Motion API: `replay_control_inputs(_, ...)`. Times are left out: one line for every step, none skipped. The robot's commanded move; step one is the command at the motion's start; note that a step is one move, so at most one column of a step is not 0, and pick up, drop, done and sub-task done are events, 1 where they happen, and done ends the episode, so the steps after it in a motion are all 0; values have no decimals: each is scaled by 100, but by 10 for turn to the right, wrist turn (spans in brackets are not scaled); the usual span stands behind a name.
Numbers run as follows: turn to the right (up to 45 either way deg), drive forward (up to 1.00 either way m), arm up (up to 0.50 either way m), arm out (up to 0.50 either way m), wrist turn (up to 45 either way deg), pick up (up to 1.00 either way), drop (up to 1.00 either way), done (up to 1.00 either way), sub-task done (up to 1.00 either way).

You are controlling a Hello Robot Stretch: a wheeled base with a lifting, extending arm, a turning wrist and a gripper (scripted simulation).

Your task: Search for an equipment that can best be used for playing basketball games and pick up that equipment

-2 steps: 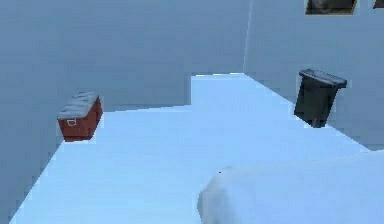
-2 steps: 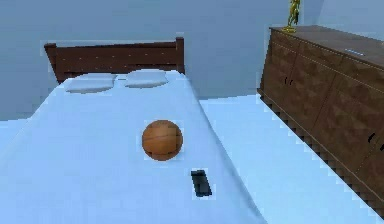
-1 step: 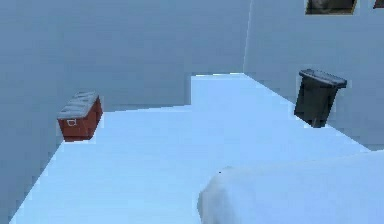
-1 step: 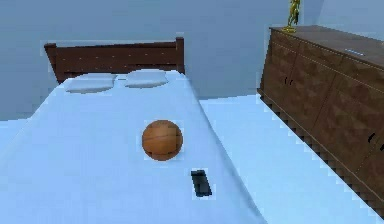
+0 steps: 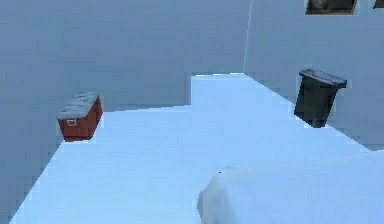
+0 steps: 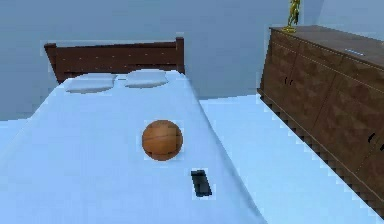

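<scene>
An orange basketball (image 6: 161, 139) rests on the pale blue bed (image 6: 70, 150) in the arm side view, near the middle of the mattress toward its right edge. A small dark flat object (image 6: 201, 183), like a phone or remote, lies on the bed just below and right of the ball.
The bed has a dark wooden headboard (image 6: 115, 57) and two pillows (image 6: 118, 80). A dark wood dresser (image 6: 330, 90) stands at the arm side view's right, with bare floor between. In the forward view, a red box (image 5: 80, 116) sits at left, a black bin (image 5: 319, 96) at right, a bed corner (image 5: 290, 195) below.
</scene>
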Motion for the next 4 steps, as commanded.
replay_control_inputs(0, 0, 0, 50, 0, 0, 0, 0, 0)
replay_control_inputs(0, 0, 0, 0, 450, 0, 0, 0, 0)
replay_control_inputs(0, 0, 0, 0, 450, 0, 0, 0, 0)
replay_control_inputs(0, 0, 0, 0, 450, 0, 0, 0, 0)
